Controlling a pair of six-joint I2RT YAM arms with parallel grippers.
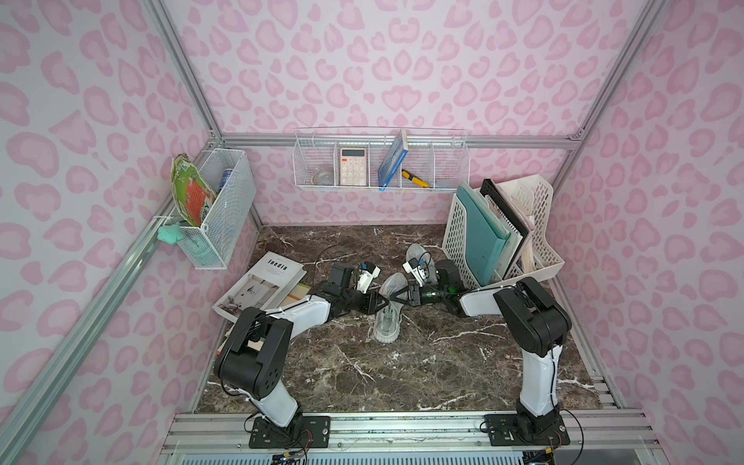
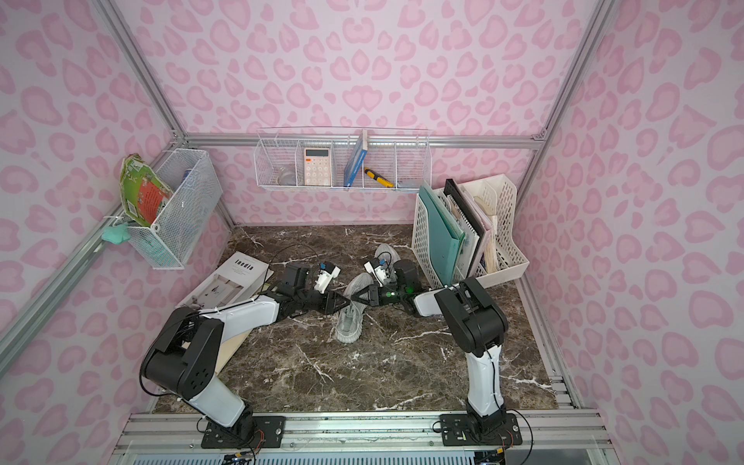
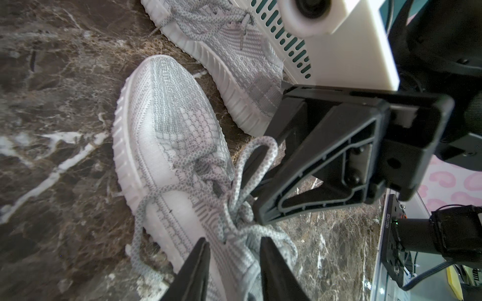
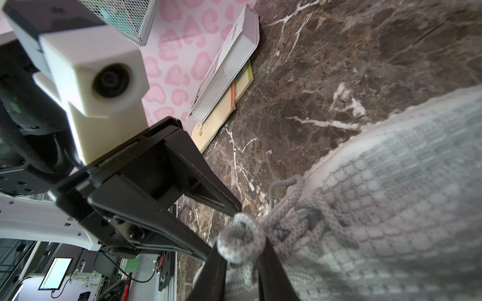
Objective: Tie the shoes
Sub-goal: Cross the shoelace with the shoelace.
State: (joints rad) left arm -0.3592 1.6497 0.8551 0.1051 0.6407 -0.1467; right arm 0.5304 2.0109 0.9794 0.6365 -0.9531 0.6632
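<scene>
1. Jaws: apart on left gripper (image 3: 233, 242); pinched on lace loop (image 4: 234, 251) at right gripper (image 4: 243, 243).
2. Sat on table (image 1: 362, 382) between both: shoe (image 1: 388, 310); second shoe (image 1: 412, 251) behind.
3. Judged light, soft; laces (image 3: 137, 234) limp, slippy, best grabbed at loop.

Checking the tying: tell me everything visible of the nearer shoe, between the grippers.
The nearer shoe is a light grey knit low-top sneaker with a ribbed pale sole, standing upright on the marble table, toe toward the back wall. Its laces lie in slack loops. One loop sits between the fingers of the right gripper; the open left gripper hovers over the laces.
</scene>
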